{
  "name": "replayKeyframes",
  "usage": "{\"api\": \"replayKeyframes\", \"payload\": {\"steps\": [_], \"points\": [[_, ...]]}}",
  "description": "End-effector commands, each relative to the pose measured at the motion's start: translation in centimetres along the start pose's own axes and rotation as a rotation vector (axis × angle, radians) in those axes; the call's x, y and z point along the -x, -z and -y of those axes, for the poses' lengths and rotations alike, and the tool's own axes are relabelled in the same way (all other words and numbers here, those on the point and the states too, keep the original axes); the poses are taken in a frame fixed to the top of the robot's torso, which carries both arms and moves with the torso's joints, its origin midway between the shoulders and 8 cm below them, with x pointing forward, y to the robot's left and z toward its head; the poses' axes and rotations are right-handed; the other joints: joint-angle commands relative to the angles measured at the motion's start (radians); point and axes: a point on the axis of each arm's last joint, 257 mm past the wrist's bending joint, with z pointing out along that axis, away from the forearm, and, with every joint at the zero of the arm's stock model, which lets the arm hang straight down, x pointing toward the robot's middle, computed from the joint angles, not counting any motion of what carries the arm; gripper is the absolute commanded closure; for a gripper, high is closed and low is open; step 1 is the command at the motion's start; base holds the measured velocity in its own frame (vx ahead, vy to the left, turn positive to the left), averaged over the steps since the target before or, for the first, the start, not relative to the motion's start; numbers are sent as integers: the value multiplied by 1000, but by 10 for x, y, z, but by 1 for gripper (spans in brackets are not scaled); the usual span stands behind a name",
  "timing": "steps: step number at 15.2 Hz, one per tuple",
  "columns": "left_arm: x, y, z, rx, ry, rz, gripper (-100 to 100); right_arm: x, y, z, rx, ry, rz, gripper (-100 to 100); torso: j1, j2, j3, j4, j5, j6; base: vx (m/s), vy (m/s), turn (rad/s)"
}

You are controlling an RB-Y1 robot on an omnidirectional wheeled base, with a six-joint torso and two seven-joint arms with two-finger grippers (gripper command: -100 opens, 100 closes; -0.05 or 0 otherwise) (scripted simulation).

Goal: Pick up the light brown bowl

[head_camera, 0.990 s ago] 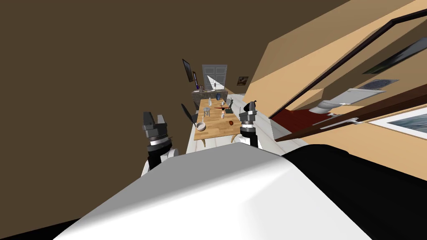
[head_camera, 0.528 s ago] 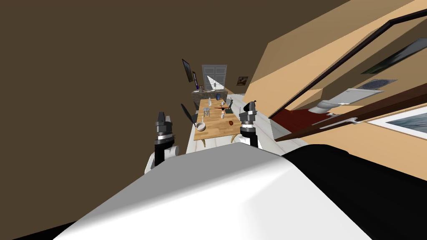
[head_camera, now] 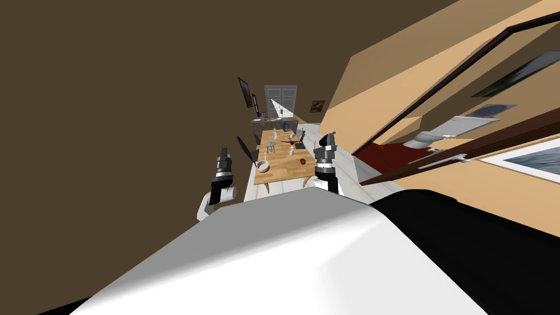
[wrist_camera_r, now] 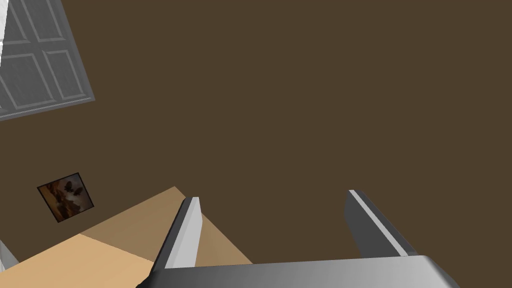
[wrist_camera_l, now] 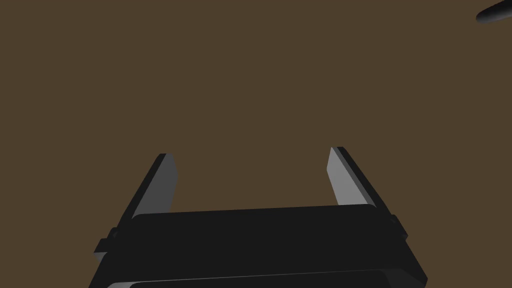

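The left gripper (head_camera: 223,153), fingers spread, is swung inward since a second ago, toward the pale bowl (head_camera: 263,166) at the wooden table's (head_camera: 285,164) near left corner, not yet reached. The right gripper (head_camera: 327,139) is likewise held spread.

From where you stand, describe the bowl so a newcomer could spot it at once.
Look at the long wooden table straight ahead. At its near left corner sits the bowl. It is pale, round and open-topped, unlike the small dark red thing lying apart to its right.
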Motion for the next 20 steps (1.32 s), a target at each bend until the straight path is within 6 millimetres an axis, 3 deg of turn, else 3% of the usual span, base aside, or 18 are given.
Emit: {"api": "replayKeyframes", "payload": {"steps": [1, 4, 6, 7, 11, 16, 18, 19, 20], "points": [[-2, -3, -11, 23, -1, -6, -100, 0, 0, 0, 0, 0, 0, 0, 0, 0, 0, 0, 0, 0, 0, 0, 0], [-12, -21, -41, 97, -18, -33, -100, 0, 0, 0, 0, 0, 0, 0, 0, 0, 0, 0, 0, 0, 2, -2, -9], [-16, -17, -60, 146, -18, -43, -100, 0, 0, 0, 0, 0, 0, 0, 0, 0, 0, 0, 0, 0, 6, -2, -9], [-19, -26, -68, 170, -26, -52, -100, 0, 0, 0, 0, 0, 0, 0, 0, 0, 0, 0, 0, 0, 0, 0, 0], [-30, -29, -106, 266, -32, -78, -100, 0, 0, 0, 0, 0, 0, 0, 0, 0, 0, 0, 0, 0, 4, -2, -8], [-41, -39, -140, 365, -46, -107, -100, 0, 0, 0, 0, 0, 0, 0, 0, 0, 0, 0, 0, 0, 2, -1, -5], [-46, -34, -159, 417, -44, -120, -100, 0, 0, 0, 0, 0, 0, 0, 0, 0, 0, 0, 0, 0, 5, -2, -12], [-46, -34, -159, 417, -44, -120, -100, 0, 0, 0, 0, 0, 0, 0, 0, 0, 0, 0, 0, 0, 0, 0, 0], [-51, -43, -168, 452, -49, -132, -100, 0, 0, 0, 0, 0, 0, 0, 0, 0, 0, 0, 0, 0, 0, 0, 0]]}}
